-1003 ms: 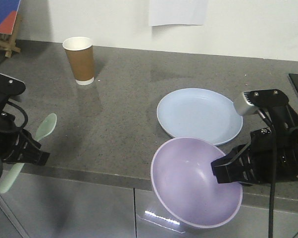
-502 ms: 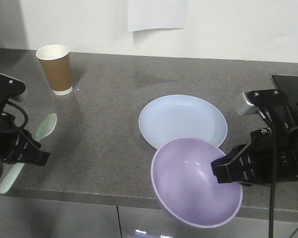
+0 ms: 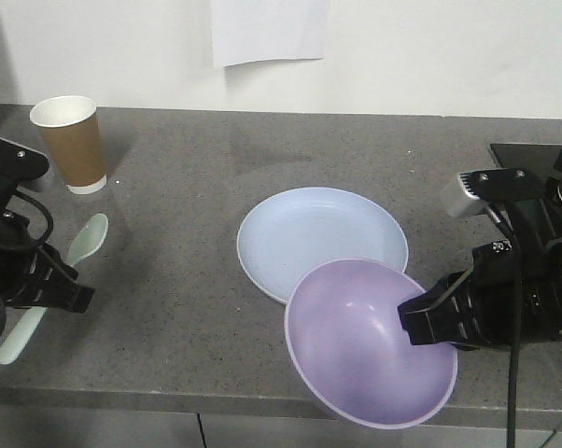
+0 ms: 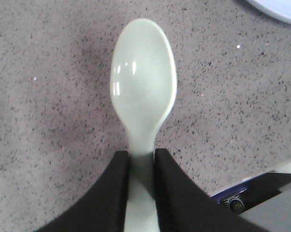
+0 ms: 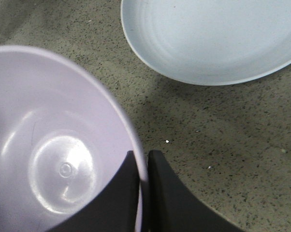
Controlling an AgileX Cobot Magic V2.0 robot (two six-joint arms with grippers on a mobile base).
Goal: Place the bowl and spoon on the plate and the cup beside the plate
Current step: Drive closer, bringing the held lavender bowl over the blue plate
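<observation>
My left wrist camera shows the left gripper (image 4: 141, 159) clamped on the spoon (image 4: 143, 82). Its two black fingers (image 4: 111, 193) squeeze the flat handle from either side, just below the neck. The oval head sticks out ahead of them, hollow side up, above the speckled grey counter (image 4: 49, 96). In the front view the spoon runs slantwise through that gripper, with its head toward the cup (image 3: 71, 145) and its tail toward the counter's front edge. I cannot tell whether the spoon touches the counter. The cup stands upright at the far left, well apart from the plate (image 3: 309, 233).

My right gripper (image 5: 143, 159) is shut on the rim of the bowl (image 5: 49, 145), one finger against the inside wall and one outside. From the front, the bowl hangs tilted with its opening toward the camera, and its lower edge reaches past the counter's front edge. The plate lies flat mid-counter just behind the bowl. The bowl's upper rim overlaps the plate's near rim in that view.
</observation>
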